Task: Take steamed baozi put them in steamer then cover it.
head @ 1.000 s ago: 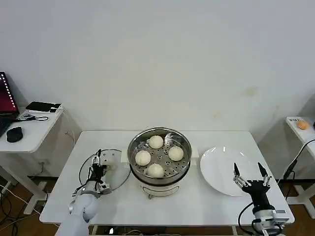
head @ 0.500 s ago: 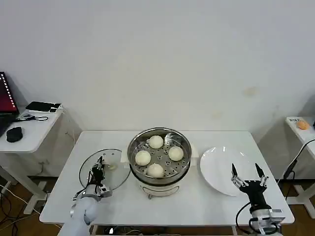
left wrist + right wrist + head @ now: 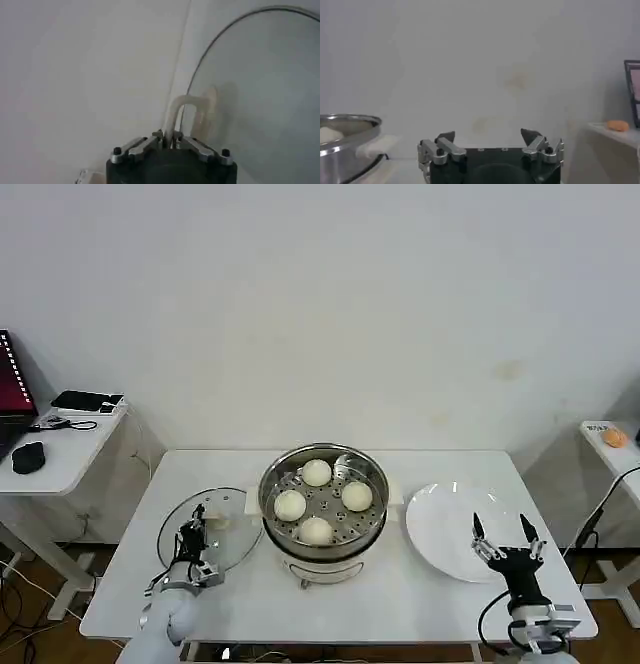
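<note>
While the right pincer [image 3: 505,534] waits spread, the left pincer [image 3: 196,526], clamping the cover [image 3: 225,536], has drawn back.

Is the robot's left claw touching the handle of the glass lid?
Touching. In the left wrist view the left gripper has its fingers shut on the cream handle of the cover, with no gap showing.

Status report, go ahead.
Left gripper shut on lid handle. Right gripper open by plate. Four baozi in steamer. Nothing blocking.
</note>
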`<move>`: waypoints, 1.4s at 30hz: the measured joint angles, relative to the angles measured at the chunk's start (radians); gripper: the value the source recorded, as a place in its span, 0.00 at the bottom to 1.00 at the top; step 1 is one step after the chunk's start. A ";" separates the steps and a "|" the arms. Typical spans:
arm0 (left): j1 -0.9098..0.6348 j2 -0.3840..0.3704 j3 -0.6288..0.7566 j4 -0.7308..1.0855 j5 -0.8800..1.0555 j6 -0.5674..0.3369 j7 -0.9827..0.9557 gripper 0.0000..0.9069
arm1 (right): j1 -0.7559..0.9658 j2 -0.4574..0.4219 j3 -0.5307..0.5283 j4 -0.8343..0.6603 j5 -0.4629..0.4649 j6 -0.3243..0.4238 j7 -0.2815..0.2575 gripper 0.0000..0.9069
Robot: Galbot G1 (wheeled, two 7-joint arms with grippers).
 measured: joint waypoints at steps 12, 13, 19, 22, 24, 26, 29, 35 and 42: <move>0.089 0.012 -0.063 -0.174 0.110 0.163 -0.075 0.00 | 0.032 0.000 -0.013 -0.022 0.019 0.000 0.006 1.00; 0.097 0.013 -0.068 -0.193 0.116 0.172 -0.075 0.00 | 0.034 0.000 -0.014 -0.023 0.019 0.000 0.006 1.00; 0.138 0.023 -0.070 -0.301 0.159 0.234 -0.092 0.00 | 0.050 0.005 -0.019 -0.033 0.020 0.000 0.006 1.00; 0.143 0.021 -0.060 -0.363 0.189 0.285 -0.093 0.00 | 0.055 0.009 -0.018 -0.033 0.020 -0.001 0.006 1.00; 0.143 0.016 -0.053 -0.405 0.215 0.318 -0.092 0.00 | 0.055 0.012 -0.018 -0.033 0.018 -0.001 0.006 1.00; 0.138 0.014 -0.048 -0.441 0.240 0.345 -0.087 0.00 | 0.054 0.017 -0.018 -0.032 0.015 -0.001 0.006 1.00; 0.128 0.017 -0.037 -0.495 0.281 0.379 -0.070 0.00 | 0.051 0.020 -0.017 -0.030 0.012 -0.001 0.006 1.00; 0.099 0.015 0.004 -0.569 0.356 0.424 -0.016 0.00 | 0.042 0.020 -0.008 -0.020 0.006 -0.002 0.005 1.00; 0.062 -0.016 0.122 -0.621 0.437 0.454 0.053 0.00 | 0.052 0.014 0.001 -0.015 0.006 -0.013 0.005 1.00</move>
